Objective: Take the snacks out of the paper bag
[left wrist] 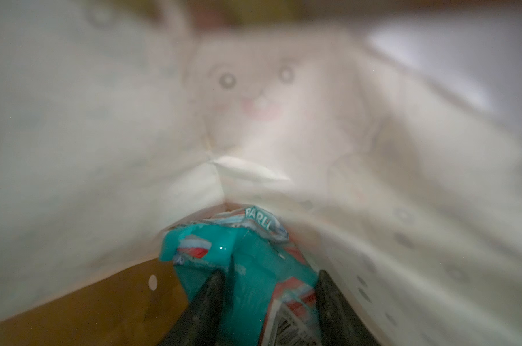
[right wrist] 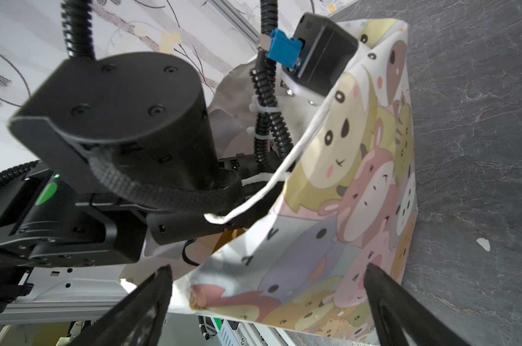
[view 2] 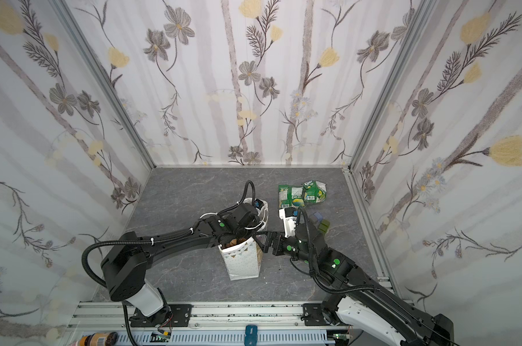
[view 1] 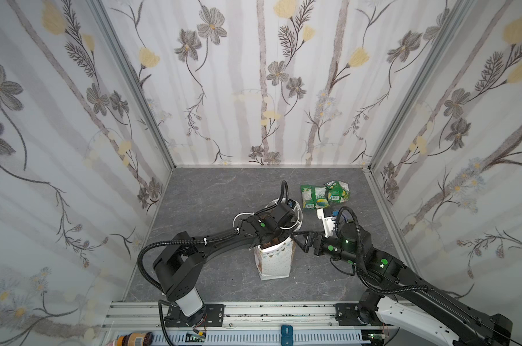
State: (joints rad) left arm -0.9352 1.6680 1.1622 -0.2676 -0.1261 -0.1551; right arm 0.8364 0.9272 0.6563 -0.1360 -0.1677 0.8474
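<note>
Reaching inside the paper bag [view 1: 273, 263], the left gripper [left wrist: 271, 278] pinches a teal packet [left wrist: 253, 254] for lifting out — the right gripper [view 1: 295, 238], spread wide, sits beside the bag's rim, likely to steady it.

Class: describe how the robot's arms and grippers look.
The left arm and right arm are black, with white lowest links, round green stickers and ribbed black cable conduit. The left gripper and right gripper each have two tapering black fingers.
</note>
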